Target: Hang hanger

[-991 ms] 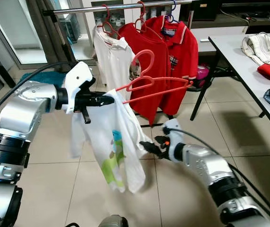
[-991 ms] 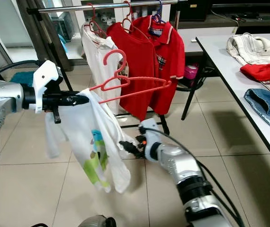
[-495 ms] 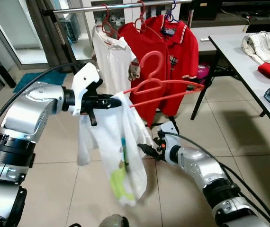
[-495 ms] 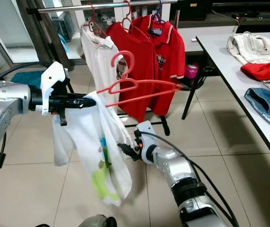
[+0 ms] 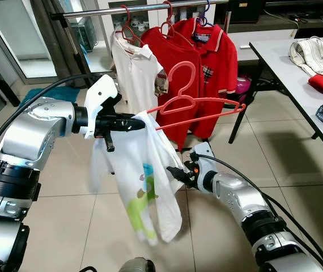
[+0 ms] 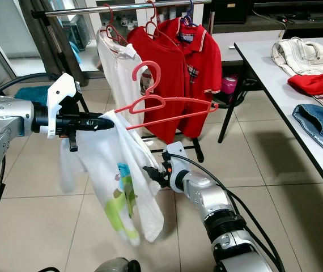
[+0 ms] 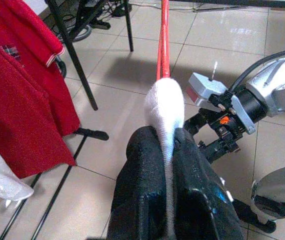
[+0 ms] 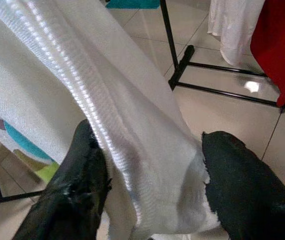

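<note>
Before the clothes rack [image 5: 150,8], left hand [image 5: 134,121] grips the hanger [image 5: 198,107].

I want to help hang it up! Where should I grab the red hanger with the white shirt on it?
Take the red hanger by its bare neck just below the hook, coming from the right; the left pincer and white shirt cover its other end.

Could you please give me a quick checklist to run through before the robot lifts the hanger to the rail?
1. Left gripper shut on hanger end through shirt: ok.
2. Shirt fully on hanger: not ok, one arm bare.
3. Right gripper fingers spread around shirt edge: grip cannot tell.
4. Hanger hook upright: ok.
5. Free space on rail: cannot tell.
</note>
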